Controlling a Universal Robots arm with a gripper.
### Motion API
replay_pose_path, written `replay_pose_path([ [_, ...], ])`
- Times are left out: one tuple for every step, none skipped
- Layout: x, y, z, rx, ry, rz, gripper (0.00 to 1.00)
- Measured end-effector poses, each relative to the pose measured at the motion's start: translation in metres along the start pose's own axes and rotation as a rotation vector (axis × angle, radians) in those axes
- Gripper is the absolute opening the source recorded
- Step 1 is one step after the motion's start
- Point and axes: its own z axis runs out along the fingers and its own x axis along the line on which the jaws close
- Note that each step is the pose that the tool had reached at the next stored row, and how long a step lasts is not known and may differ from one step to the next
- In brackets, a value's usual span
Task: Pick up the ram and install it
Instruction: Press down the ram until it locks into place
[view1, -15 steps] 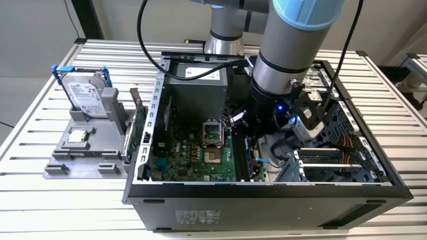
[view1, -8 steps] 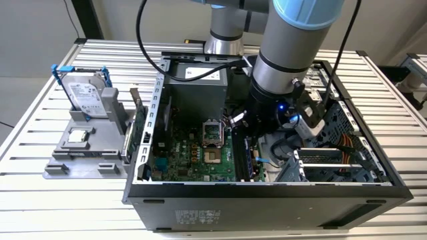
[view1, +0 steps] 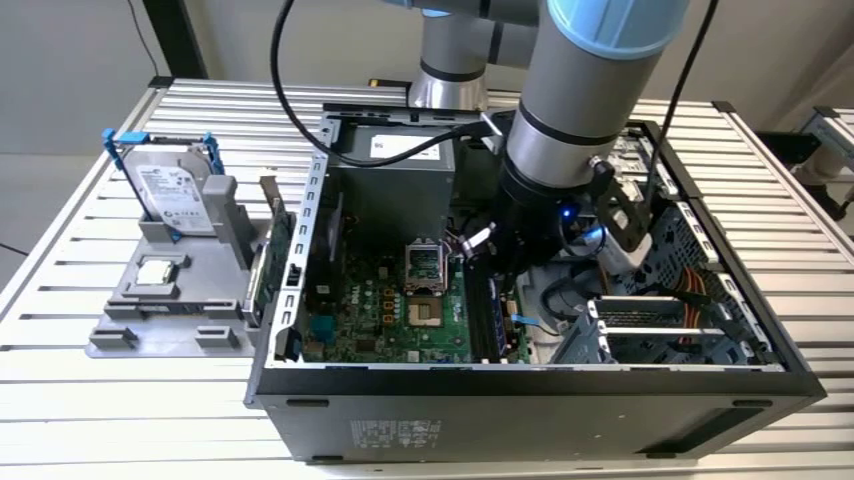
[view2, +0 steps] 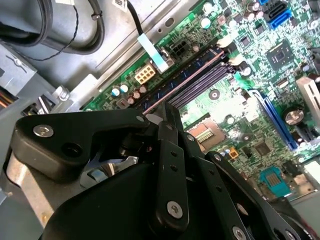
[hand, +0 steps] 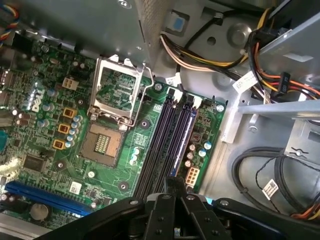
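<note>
Closed and empty at lower centre of both wrist views, gripper (view2: 169, 114) at the end of the ram in its motherboard (hand: 50, 120) slot (hand: 165, 145).

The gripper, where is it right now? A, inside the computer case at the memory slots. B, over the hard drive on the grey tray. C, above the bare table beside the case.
A: in the first wrist view the gripper sits at the end of the memory slots, inside the computer case.
</note>
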Motion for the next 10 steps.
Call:
replay_pose_path([
  [-0.0001, 0.0, 0.0, 0.0, 0.0002, -0.008, 0.0],
  [-0.0003, 0.0, 0.0, 0.0001, 0.0004, -0.017, 0.0],
  [-0.0004, 0.0, 0.0, 0.0, 0.0005, -0.025, 0.0],
  [-0.0006, 0.0, 0.0, 0.0001, 0.0007, -0.033, 0.0],
  [-0.0007, 0.0, 0.0, 0.0001, 0.0008, -0.041, 0.0],
  [-0.0008, 0.0, -0.0001, 0.0003, 0.0011, -0.048, 0.0],
  [-0.0009, 0.0001, 0.0, 0.0001, 0.0011, -0.055, 0.0],
  [-0.001, 0.0001, -0.0001, 0.0004, 0.0014, -0.063, 0.0],
  [-0.001, 0.0001, 0.0, 0.0002, 0.0014, -0.07, 0.0],
  [-0.001, 0.0001, -0.0001, 0.0004, 0.0017, -0.077, 0.0],
])
